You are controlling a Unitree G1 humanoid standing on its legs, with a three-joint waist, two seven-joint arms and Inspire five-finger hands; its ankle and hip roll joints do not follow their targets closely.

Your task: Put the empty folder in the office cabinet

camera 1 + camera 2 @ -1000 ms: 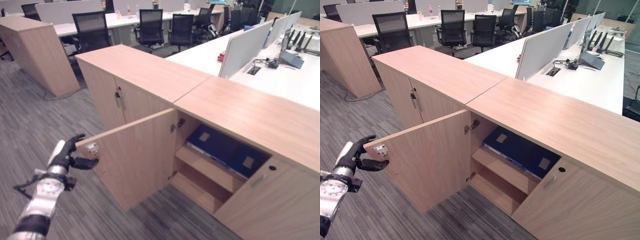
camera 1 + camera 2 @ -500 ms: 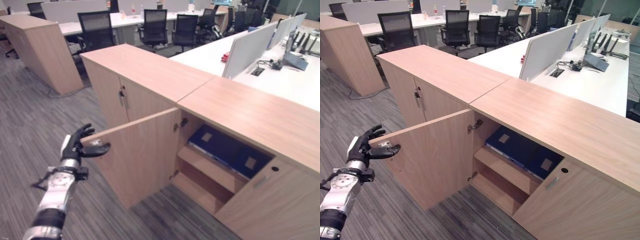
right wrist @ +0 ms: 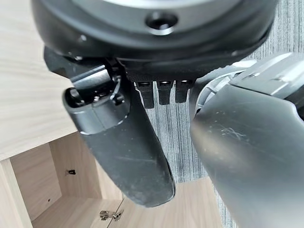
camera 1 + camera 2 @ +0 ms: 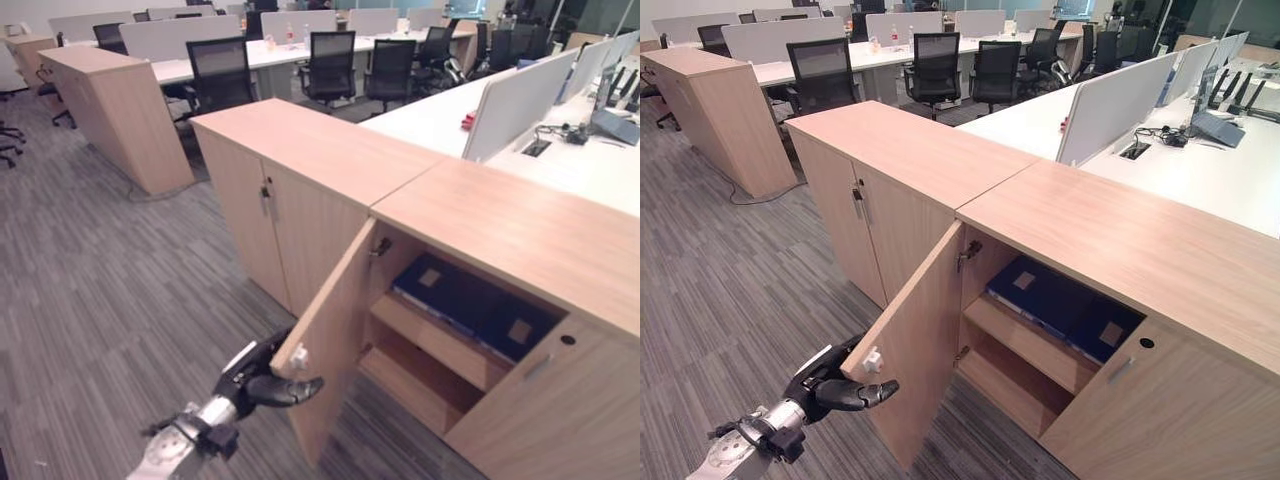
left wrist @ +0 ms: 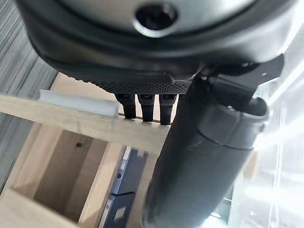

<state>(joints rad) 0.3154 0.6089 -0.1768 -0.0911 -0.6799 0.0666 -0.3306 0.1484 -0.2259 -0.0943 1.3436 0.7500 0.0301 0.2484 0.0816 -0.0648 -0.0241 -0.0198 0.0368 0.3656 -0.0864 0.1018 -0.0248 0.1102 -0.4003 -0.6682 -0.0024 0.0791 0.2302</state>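
Inside the office cabinet (image 4: 1110,250), on the upper shelf (image 4: 1025,345), two dark blue folders (image 4: 1060,310) lie flat and side by side, each with a pale label patch facing up. Their long axis runs along the shelf, parallel to the cabinet front, and their near edges sit close to the shelf's front lip. Above them there is a low strip of free height under the cabinet top; below the shelf the lower compartment (image 4: 995,385) stands open with a bare wooden floor.

Outward from the shelf, the cabinet door (image 4: 915,360) stands swung partly open on its hinge (image 4: 968,250), its free edge angled out over the grey carpet (image 4: 730,290). A small white fitting (image 4: 873,362) sits on the door's inner face near that free edge. The left hand (image 4: 830,385) is open around the free edge near the top: its fingers (image 5: 145,105) reach over the outer side of the door while the thumb (image 4: 290,390) lies along the inner face, so the panel is between them but not pinched. The left wrist view shows the door's thin edge crossing just under the fingers.

Beside the open unit a second cabinet (image 4: 890,170) stands with both doors closed. Beyond the cabinets are white desks (image 4: 1200,160) with partition screens and black office chairs (image 4: 935,65). The carpet before the open door offers wide free floor.

The right hand (image 3: 128,142) shows in its own wrist view, thumb extended, fingers short stubs whose curl I cannot tell.
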